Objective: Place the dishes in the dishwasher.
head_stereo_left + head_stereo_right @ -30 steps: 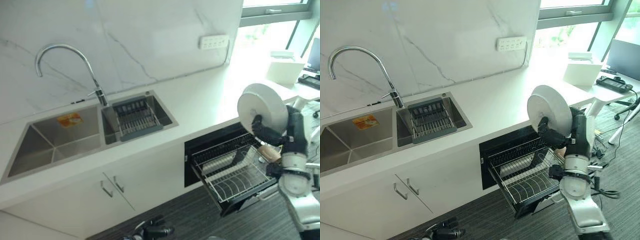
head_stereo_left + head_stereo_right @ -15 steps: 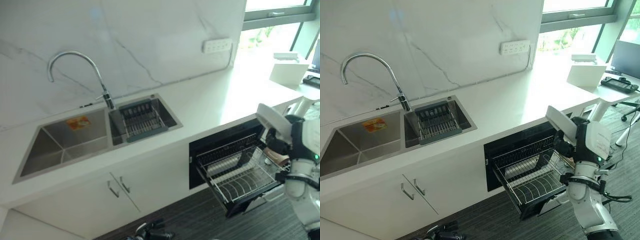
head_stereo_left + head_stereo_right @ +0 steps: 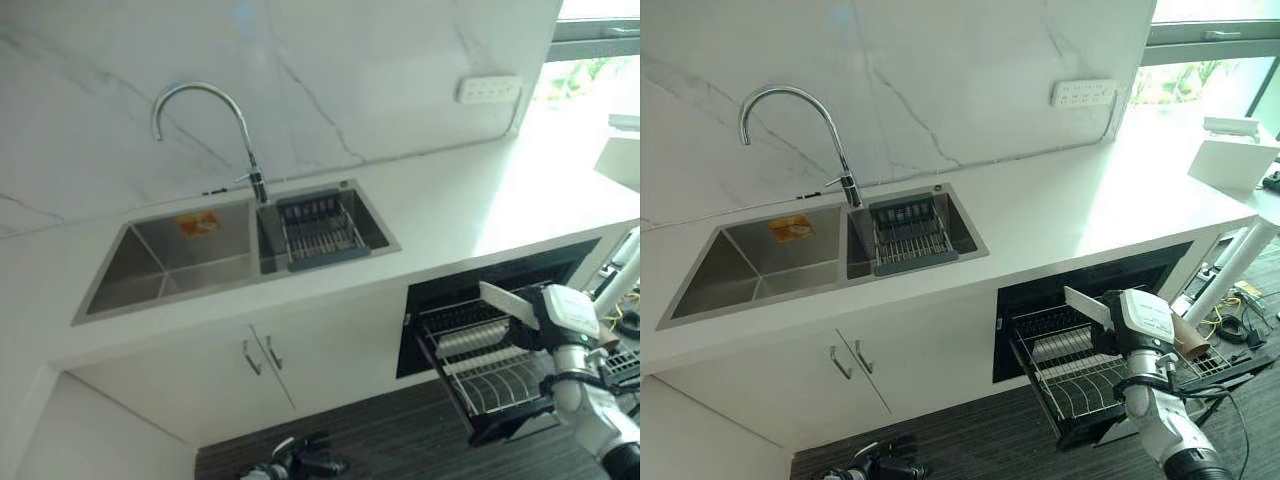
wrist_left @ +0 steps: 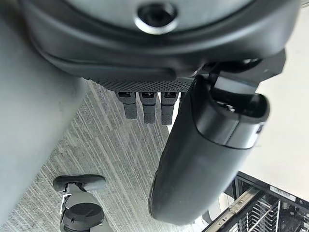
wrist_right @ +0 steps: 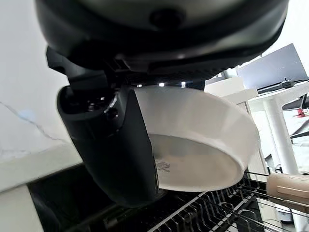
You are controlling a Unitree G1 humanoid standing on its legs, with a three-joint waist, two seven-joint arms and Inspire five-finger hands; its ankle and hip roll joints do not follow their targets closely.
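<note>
The right hand (image 5: 116, 159) is gripping a white dish (image 5: 203, 140), its thumb lying across the near face and the fingers passing behind the rim. In the head views the dish (image 3: 1087, 307) is showing edge-on, tilted, and sitting directly above the pulled-out wire rack (image 3: 1065, 375) of the dishwasher (image 3: 1090, 290); whether it is touching the tines cannot be told. A tan cylindrical object (image 5: 288, 189) is lying in the rack just beyond the hand. The dishwasher is opening beneath the white surface (image 3: 1080, 215), above the hand. Farther off along that surface, a double sink (image 3: 240, 250) is holding a dark drainer basket (image 3: 320, 232) under a curved tap (image 3: 215, 125).

The left hand (image 4: 203, 154) is hanging over grey floor (image 4: 106, 159), fingers relaxed and grasping nothing.
</note>
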